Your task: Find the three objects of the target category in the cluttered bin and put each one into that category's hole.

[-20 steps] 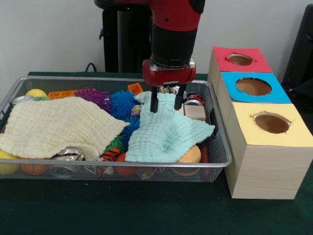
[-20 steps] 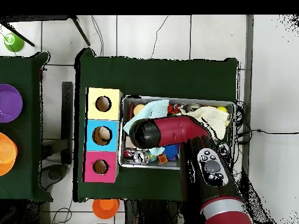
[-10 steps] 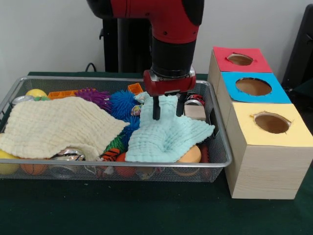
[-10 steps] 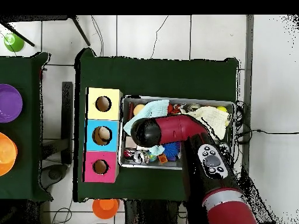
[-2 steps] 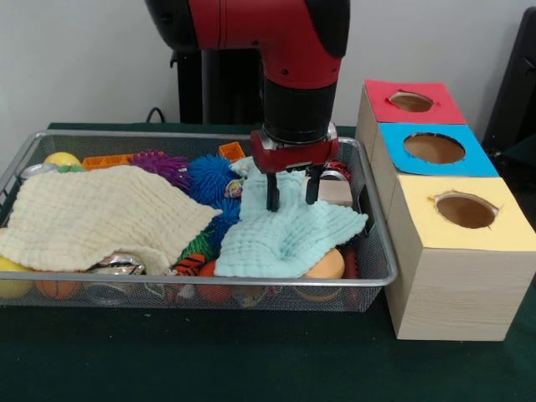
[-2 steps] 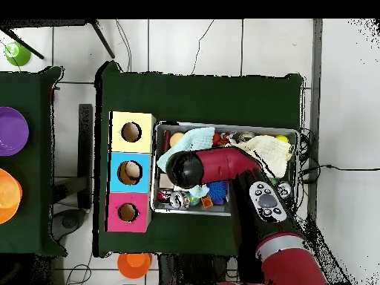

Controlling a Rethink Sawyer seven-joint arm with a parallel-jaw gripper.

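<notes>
- The gripper (image 5: 290,193) hangs over the pale blue cloth (image 5: 289,228) in the wire bin (image 5: 368,276), its two fingers spread with a clear gap between them and nothing held.
- The fingertips (image 5: 273,203) sit at or just above the cloth's upper folds; contact cannot be told for sure.
- Which category is the target cannot be read from the pictures, so the three wanted things cannot be singled out. Most of the clutter lies under this cloth and the cream cloth (image 5: 92,216) beside it.
- A wooden block (image 5: 334,192) lies just beside the gripper, and an orange ball (image 5: 328,266) peeks from under the blue cloth's front edge.
- The box with the red hole (image 5: 411,101), blue hole (image 5: 434,148) and yellow hole (image 5: 466,210) stands just outside the bin.
- Risk: closing here would probably pinch cloth only, and a thin fold may slip free when lifted.
- Risk: a lifted cloth could drag loose toys, such as the blue spiky ball (image 5: 209,178), over the rim.
- Risk: pressing deeper could jam a fingertip on something hidden beneath.
- From overhead, the arm (image 6: 223,166) covers the middle of the bin, so what lies under it cannot be checked.
</notes>
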